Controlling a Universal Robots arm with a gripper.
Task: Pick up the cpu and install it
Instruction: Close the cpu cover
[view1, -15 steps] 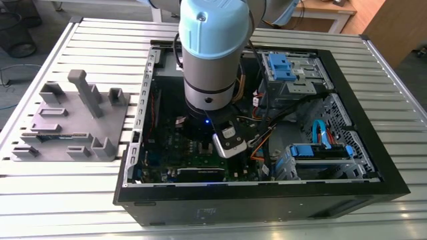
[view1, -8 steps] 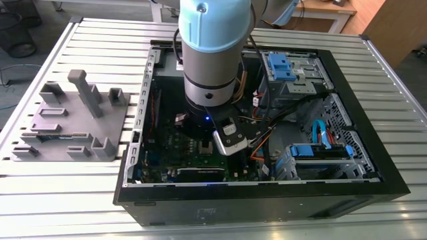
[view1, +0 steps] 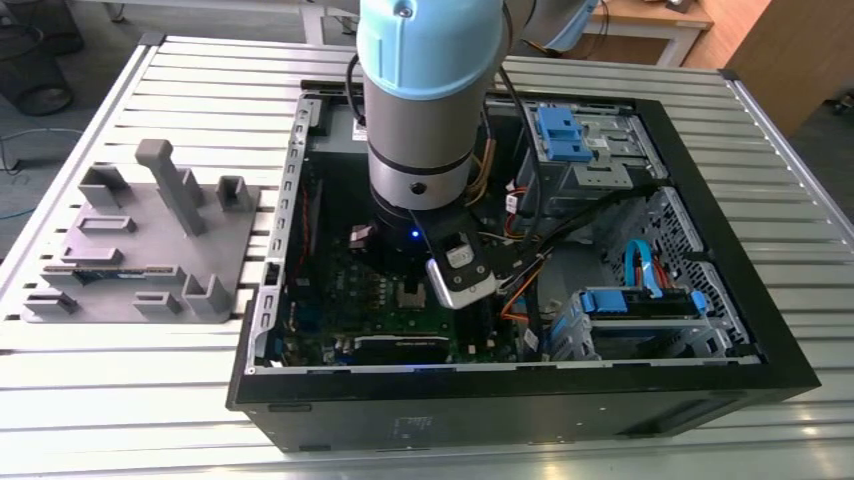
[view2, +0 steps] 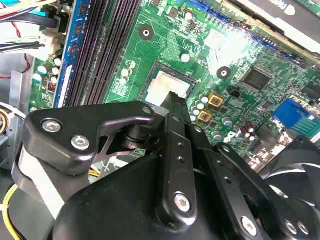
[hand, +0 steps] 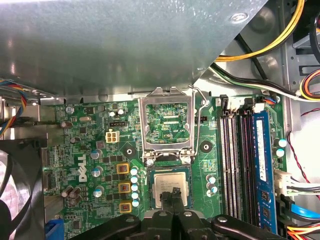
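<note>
Slatted counter (view1: 134, 400), open case (view1: 747, 335). Cpu (hand: 164, 181) lies in the socket (hand: 188, 186), frame (hand: 167, 125) raised. Pincer (hand: 175, 193) tips pressed together over it; seating probably wants a square, light touch.

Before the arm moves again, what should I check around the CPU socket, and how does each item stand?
1. cpu in the socket: ok. It lies inside the frame and looks level in both wrist views.
2. Load plate open: ok. It is swung up, off the socket.
3. Retention lever released: ok. It stands raised beside the plate.
4. Gripper over the cpu: ok.
5. Gripper touching or gripping the cpu: cannot tell.
6. Blue memory stick out of the way: ok. It sits in its slot, apart from the gripper.
</note>
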